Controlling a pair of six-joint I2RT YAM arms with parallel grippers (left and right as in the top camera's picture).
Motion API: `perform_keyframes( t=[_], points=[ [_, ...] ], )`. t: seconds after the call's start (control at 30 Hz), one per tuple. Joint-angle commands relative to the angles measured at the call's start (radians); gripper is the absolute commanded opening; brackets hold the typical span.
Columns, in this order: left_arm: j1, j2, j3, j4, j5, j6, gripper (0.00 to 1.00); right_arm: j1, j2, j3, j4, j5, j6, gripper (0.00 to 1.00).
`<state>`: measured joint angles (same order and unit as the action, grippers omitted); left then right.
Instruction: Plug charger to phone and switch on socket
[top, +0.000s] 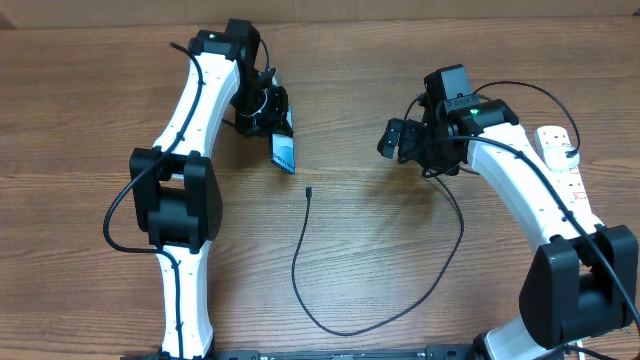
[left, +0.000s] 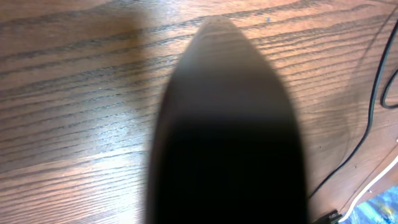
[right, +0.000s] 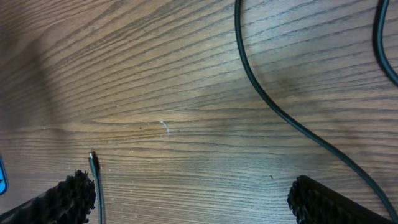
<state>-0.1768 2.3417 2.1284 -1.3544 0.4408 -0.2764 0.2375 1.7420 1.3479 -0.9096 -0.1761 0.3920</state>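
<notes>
— Wood-grain table (top: 400, 290), overhead view first. Where is the phone?
— The phone (top: 284, 152) juts out, tilted, from the left gripper (top: 275, 128), whose jaws are pressed onto its upper end. The charger (top: 296, 262) lies looped on the table. Its connector tip (top: 308, 190) is just below the phone, apart from it. On the other side, the right gripper (top: 395, 140) has its jaws spread wide. The socket (top: 553, 140) lies at the right edge, partly under the right arm (top: 520, 190).
— Left wrist view?
— A dark blurred shape (left: 227, 143) fills the centre; it is the held phone, seen very close up.
— Right wrist view?
— The fingers (right: 65, 199) stand wide apart over bare wood. The connector tip (right: 92, 157) lies just beside one of them, and a stretch of the charger (right: 280, 115) crosses the table beyond.
</notes>
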Motion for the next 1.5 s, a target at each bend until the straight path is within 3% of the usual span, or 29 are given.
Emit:
perform_keyframes(
  t=[0.0, 0.3, 0.4, 0.77, 1.47],
  points=[
    [-0.007, -0.019, -0.012, -0.002, 0.011, -0.04, 0.04, 0.003, 0.0, 0.0, 0.003, 0.022, -0.004, 1.0],
    [-0.006, -0.015, -0.024, -0.22, 0.504, -0.039, 0.04, 0.003, 0.0, 0.0, 0.003, 0.022, -0.004, 1.0],
    [-0.011, -0.015, -0.024, -0.336, 0.546, -0.039, 0.04, 0.003, 0.0, 0.0, 0.003, 0.022, -0.004, 1.0],
    [-0.114, -0.026, -0.026, -0.336, 0.735, -0.049, 0.04, 0.003, 0.0, 0.0, 0.003, 0.022, -0.004, 1.0],
    [-0.131, -0.382, -0.026, -0.336, 0.648, -0.205, 0.04, 0.003, 0.0, 0.0, 0.003, 0.022, -0.004, 1.0]
  ],
)
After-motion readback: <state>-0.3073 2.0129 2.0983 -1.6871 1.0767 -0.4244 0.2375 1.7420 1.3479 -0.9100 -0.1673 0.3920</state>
